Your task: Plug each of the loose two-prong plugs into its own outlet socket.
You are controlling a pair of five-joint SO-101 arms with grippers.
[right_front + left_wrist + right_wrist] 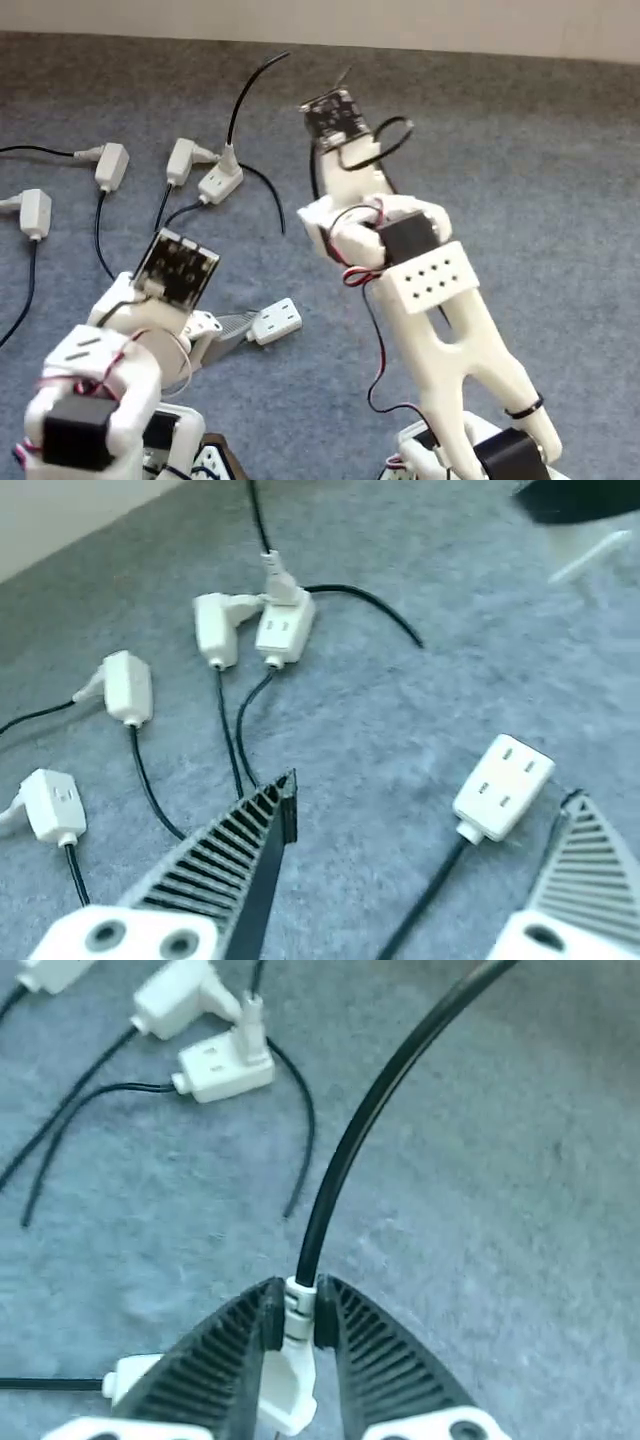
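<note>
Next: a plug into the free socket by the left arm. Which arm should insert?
Right. The right gripper is shut on a plug, its cord trailing out. The left gripper is open and holds nothing. The free socket lies just ahead of it, so it probably suits steadying.

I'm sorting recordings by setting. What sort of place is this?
Probably an indoor room, perhaps a lab or workshop: grey carpet-like flooring meets a pale wall, and corded white outlet sockets lie scattered on it.
</note>
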